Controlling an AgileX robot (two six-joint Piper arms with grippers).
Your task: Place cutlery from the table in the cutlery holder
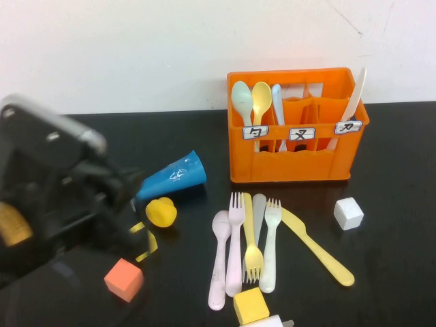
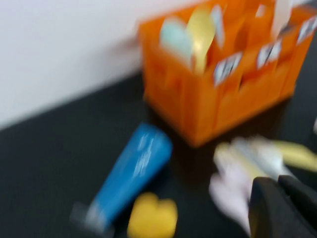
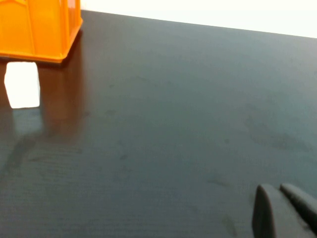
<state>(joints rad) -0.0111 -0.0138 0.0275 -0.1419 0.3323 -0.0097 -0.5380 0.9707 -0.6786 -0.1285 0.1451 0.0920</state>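
Looks like the withdrawing step: left gripper (image 2: 277,208), fingers together and empty, hangs beside the blue cone (image 1: 174,174), drawing back from the cutlery (image 1: 253,245) in front of the cutlery holder (image 1: 296,160), while the right gripper (image 3: 282,210), also closed on nothing, sits parked well off past the white cube (image 3: 22,84).

cutlery holder (image 1: 298,146): orange, upright, four pieces inside | cutlery (image 1: 253,248): six pieces flat on table (image 1: 395,272)

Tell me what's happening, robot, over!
Left gripper shut, above the table. Right gripper shut, parked. Six cutlery pieces still out; holder unobstructed.
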